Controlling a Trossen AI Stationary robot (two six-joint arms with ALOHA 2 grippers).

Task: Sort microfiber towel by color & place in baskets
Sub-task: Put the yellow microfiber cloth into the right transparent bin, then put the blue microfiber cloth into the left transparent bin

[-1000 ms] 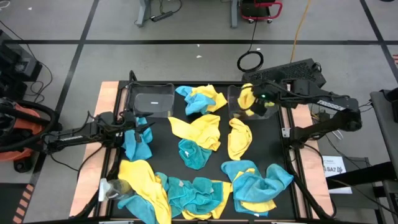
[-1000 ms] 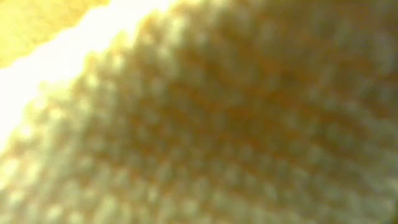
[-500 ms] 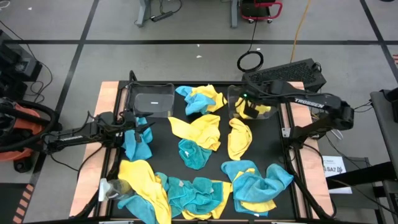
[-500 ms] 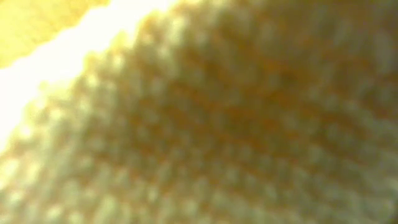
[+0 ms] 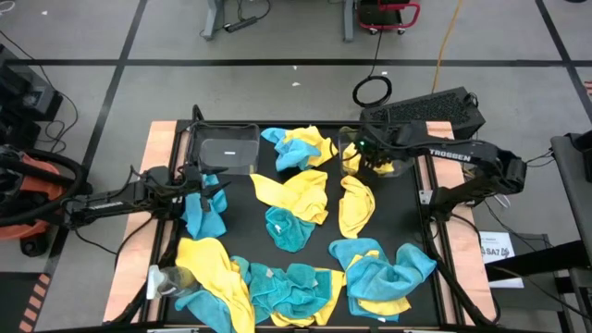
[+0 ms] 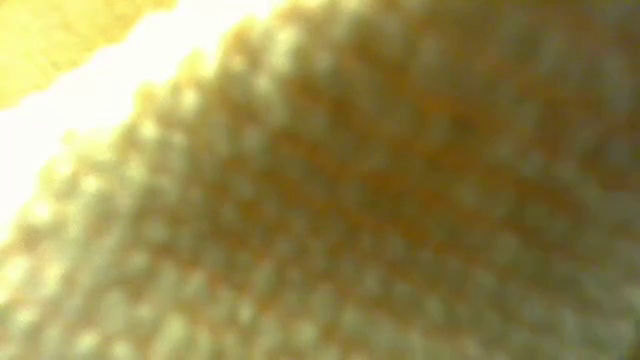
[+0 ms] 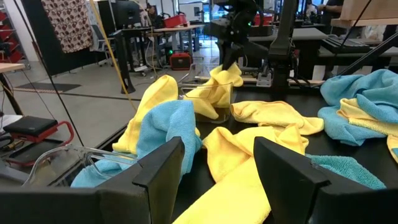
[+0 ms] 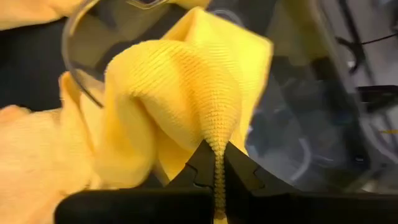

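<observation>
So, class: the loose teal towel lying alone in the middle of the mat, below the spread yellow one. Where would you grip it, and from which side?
Take the teal towel from straight above, pinching its raised crumpled middle. It lies bunched in folds rather than flat, so a ridge probably stands up for the fingers. Its upper edge touches the yellow towel, so gripping there risks lifting both.

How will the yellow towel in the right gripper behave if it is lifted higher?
The yellow towel, pinched by the right gripper, folds and droops over the clear bin, so it is probably floppy. It likely weighs little. Its hanging corners may catch the bin's rim.
</observation>
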